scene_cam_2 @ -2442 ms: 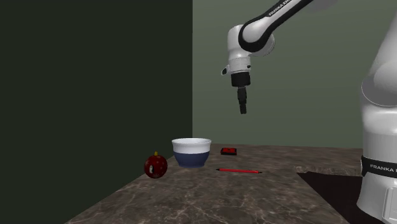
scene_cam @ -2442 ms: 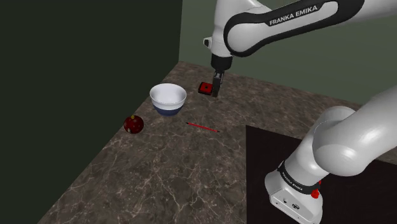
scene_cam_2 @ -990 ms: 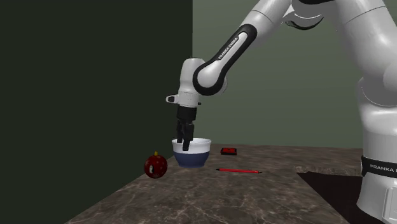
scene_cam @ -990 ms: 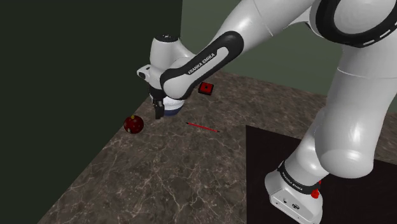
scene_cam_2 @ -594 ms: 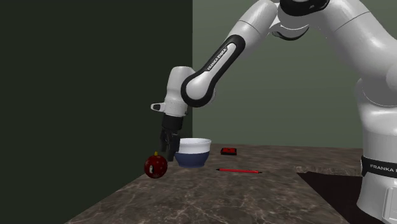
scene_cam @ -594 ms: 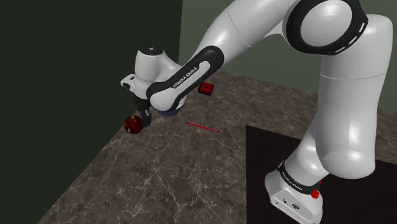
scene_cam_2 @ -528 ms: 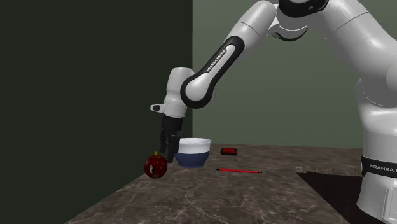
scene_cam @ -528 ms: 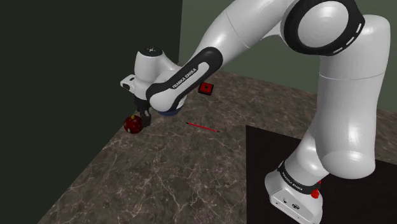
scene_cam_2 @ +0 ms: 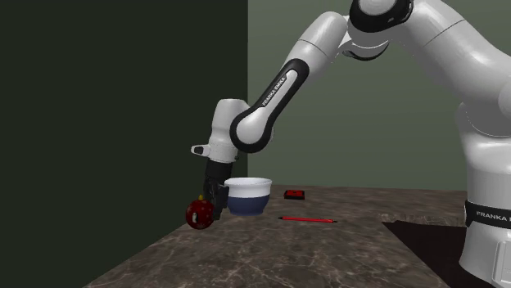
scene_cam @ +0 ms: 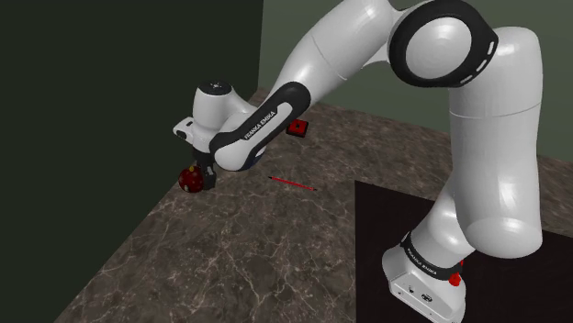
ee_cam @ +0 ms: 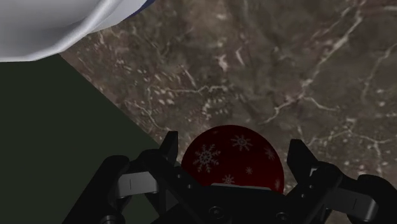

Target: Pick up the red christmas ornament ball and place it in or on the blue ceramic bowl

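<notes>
The dark red ornament ball [scene_cam: 189, 179] with white snowflakes rests on the marble counter near the dark wall, left of the bowl in the second exterior view. My gripper [scene_cam: 204, 176] has come down around it. In the wrist view the ball [ee_cam: 232, 159] lies between the two black fingers [ee_cam: 170, 147], which stand apart on either side of it without clasping it, so my gripper [ee_cam: 233, 153] is open. The bowl [scene_cam_2: 248, 196], white above with a blue base, stands just beyond the ornament [scene_cam_2: 198, 214]; its white rim [ee_cam: 51, 25] shows ahead of the gripper [scene_cam_2: 214, 200].
A red pencil [scene_cam: 291, 183] lies on the counter to the right of the bowl. A small red box [scene_cam: 297, 127] sits further back. A dark wall [scene_cam: 110, 92] borders the counter right beside the ornament. The black stand top [scene_cam: 413, 220] is at the lower right.
The arm swung from high up to the right of the bowl over to the ornament and lowered. The fingers now straddle the ball. The ornament and bowl have not moved.
</notes>
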### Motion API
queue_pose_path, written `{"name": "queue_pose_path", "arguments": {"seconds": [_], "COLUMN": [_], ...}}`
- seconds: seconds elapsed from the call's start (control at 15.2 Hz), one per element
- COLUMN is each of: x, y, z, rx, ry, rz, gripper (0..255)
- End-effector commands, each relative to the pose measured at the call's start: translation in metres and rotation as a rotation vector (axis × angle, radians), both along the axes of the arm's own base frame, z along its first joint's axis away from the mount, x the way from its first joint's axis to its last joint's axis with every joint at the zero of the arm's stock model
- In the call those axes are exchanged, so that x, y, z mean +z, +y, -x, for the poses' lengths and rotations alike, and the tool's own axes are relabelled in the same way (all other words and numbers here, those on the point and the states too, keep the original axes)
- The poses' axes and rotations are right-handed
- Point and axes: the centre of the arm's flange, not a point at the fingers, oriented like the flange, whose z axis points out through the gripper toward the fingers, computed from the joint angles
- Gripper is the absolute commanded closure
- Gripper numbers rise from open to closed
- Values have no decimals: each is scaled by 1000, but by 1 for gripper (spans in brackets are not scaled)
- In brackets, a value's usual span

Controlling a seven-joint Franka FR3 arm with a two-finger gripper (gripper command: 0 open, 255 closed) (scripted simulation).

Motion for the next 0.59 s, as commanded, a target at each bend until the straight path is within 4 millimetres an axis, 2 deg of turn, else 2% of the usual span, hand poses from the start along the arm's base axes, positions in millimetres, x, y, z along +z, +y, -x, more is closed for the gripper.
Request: {"name": "queue_pose_path", "arguments": {"seconds": [0.0, 0.26, 0.33, 0.53], "x": [-1, -1, -1, -1], "y": [0, 0, 0, 0], "z": [0, 0, 0, 0], "rx": [0, 0, 0, 0], "ry": [0, 0, 0, 0], "rz": [0, 0, 0, 0], "gripper": [0, 0, 255, 255]}}
